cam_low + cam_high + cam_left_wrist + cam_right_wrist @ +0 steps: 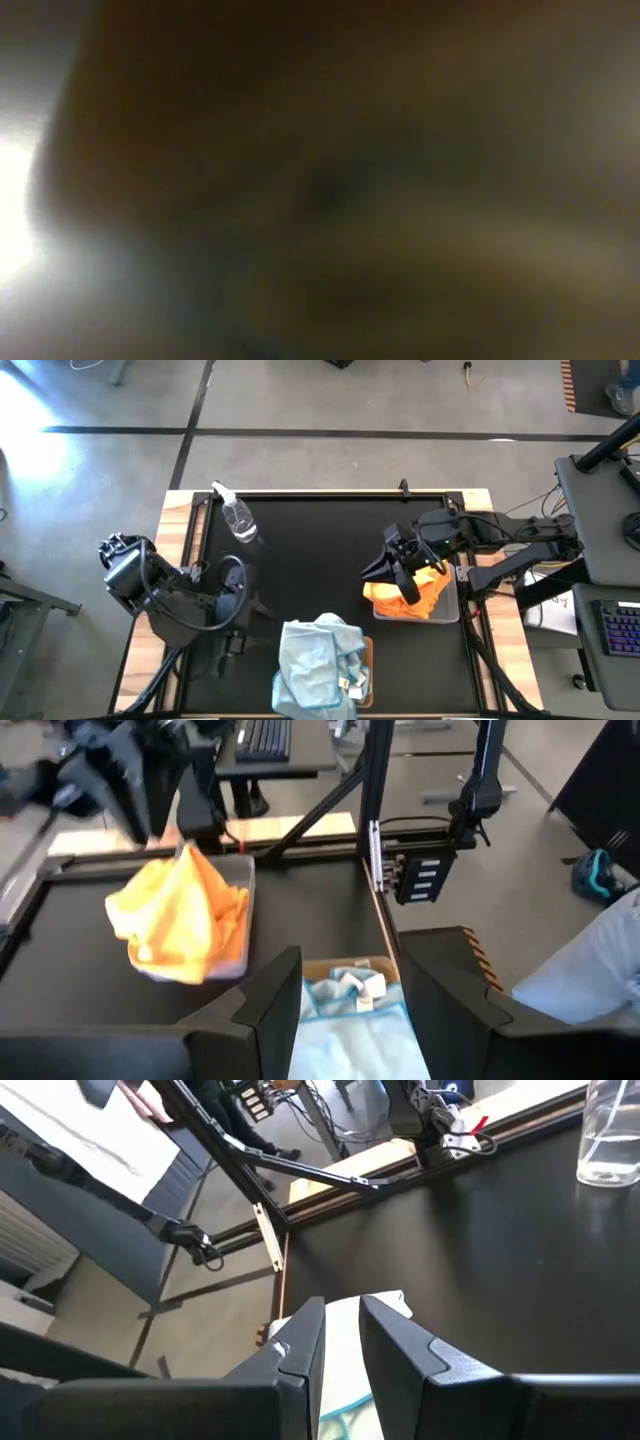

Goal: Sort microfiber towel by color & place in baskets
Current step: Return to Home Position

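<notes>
Orange towels point(408, 597) lie heaped in the light grey tray point(452, 612) at the table's right; they also show in the left wrist view point(180, 915). Pale blue towels point(320, 665) are piled on the tan tray point(369, 658) at the near edge, white tags showing point(355, 988). My right gripper point(385, 568) hovers over the orange heap's left side, fingers a little apart point(343, 1305) and empty. My left gripper point(240, 645) is raised, left of the blue pile, open point(350, 960) and empty. The low view is blocked and shows nothing.
A clear spray bottle point(238, 518) stands at the table's far left, also in the right wrist view point(610, 1135). The black table top point(320, 560) between bottle and trays is bare. Wooden rails edge the table.
</notes>
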